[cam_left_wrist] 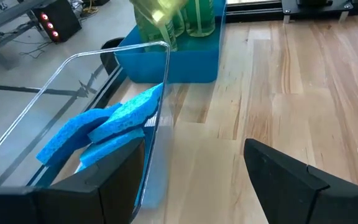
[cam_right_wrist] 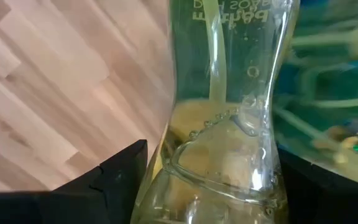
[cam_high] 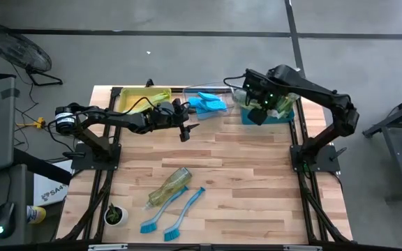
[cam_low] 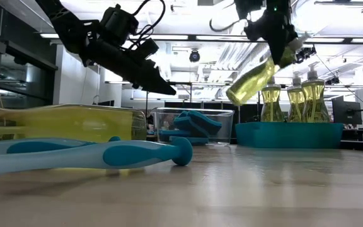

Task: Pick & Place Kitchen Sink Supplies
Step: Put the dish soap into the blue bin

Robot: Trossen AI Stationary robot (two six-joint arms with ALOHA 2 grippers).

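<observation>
My right gripper (cam_low: 276, 44) is shut on a clear yellow-green soap bottle (cam_low: 256, 79), which hangs over the left end of the teal bin (cam_low: 288, 134). Three more soap bottles (cam_low: 295, 99) stand upright in that bin. My left gripper (cam_high: 185, 127) is open and touches nothing; it hovers beside the clear bin (cam_high: 218, 89), where blue sponges (cam_left_wrist: 114, 121) lie in a pile. Near the front of the table, another soap bottle (cam_high: 169, 187) lies on its side, and next to it lie two blue dish brushes (cam_high: 180, 210). My right gripper pinches the soap bottle's body (cam_right_wrist: 225, 143) between its two fingers (cam_right_wrist: 120, 171), toward the pump end. The fingers come from above, across the bottle. The bottle is lifted clear and tilted, with its base (cam_low: 234, 94) pointing down and away from the teal bin.
A yellow bin (cam_high: 144, 99) stands at the far edge, left of the clear bin. A small potted plant (cam_high: 115, 215) sits at the near left corner. Bare wood lies between the bins and the items at the front.
</observation>
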